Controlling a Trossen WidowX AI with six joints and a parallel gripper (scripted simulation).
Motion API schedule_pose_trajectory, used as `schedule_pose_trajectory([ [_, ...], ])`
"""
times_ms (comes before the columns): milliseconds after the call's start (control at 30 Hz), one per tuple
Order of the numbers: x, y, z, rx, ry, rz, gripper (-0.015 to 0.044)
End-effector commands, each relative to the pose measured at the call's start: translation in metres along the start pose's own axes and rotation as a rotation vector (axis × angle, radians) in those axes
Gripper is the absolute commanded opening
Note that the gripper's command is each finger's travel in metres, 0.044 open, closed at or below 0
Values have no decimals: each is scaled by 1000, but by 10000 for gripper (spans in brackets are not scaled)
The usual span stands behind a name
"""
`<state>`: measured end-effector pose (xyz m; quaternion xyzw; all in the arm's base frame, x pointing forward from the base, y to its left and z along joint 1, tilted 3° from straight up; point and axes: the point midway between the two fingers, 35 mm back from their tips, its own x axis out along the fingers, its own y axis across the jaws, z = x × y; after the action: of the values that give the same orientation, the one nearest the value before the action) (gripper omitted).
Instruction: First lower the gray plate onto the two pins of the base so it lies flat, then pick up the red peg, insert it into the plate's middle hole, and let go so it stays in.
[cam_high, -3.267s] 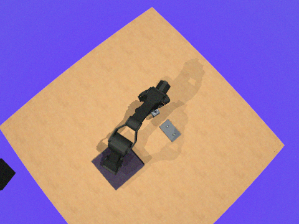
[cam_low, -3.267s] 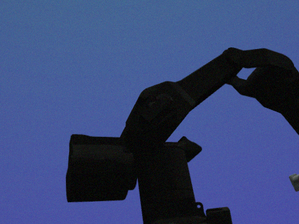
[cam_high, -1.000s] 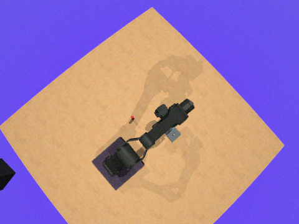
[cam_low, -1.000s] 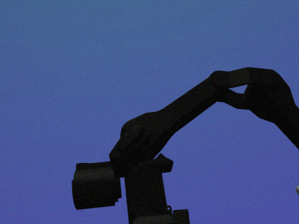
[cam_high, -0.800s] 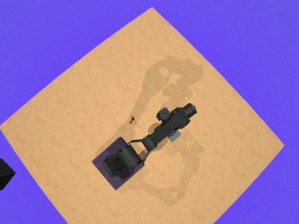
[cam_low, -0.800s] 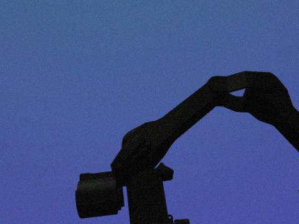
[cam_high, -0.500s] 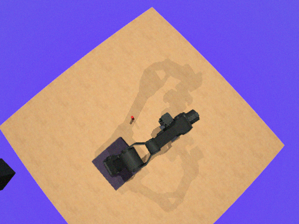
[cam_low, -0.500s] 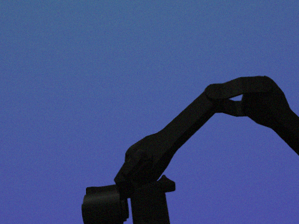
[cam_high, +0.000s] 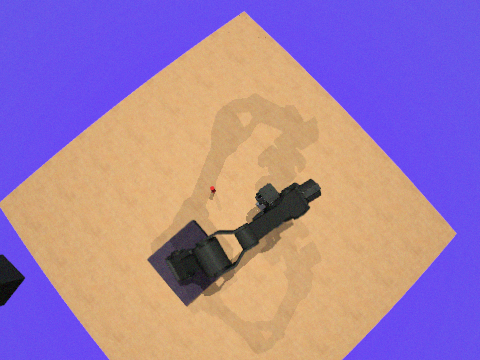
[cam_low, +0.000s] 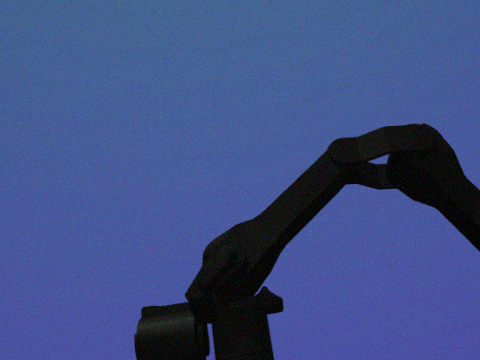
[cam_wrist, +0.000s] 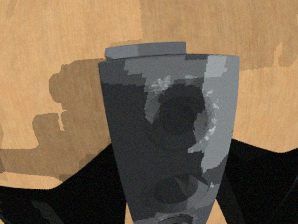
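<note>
The gray plate fills the middle of the wrist view, its round holes in a row and patches of shadow across it. My gripper is shut on the plate, with black fingers on both sides. The gray base shows as a strip past the plate's far edge, shifted left. The plate appears above it; the gap cannot be judged. The pins are hidden. The red peg is a small red spot left of the arm in the top view, seemingly upright. There the arm hides the fingertips and nearly all of plate and base.
The arm's dark mounting plate lies on the wooden table top, with the peg above and right of it in the top view. A black block is off the table's left edge. The exterior view shows only the dark arm against blue.
</note>
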<state>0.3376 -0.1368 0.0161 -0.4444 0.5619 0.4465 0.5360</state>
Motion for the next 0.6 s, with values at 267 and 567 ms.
schedule_pose_trajectory([
  [267,0,0,-2,-3,5,-1,0],
  [567,16,0,-2,-3,5,-1,0],
])
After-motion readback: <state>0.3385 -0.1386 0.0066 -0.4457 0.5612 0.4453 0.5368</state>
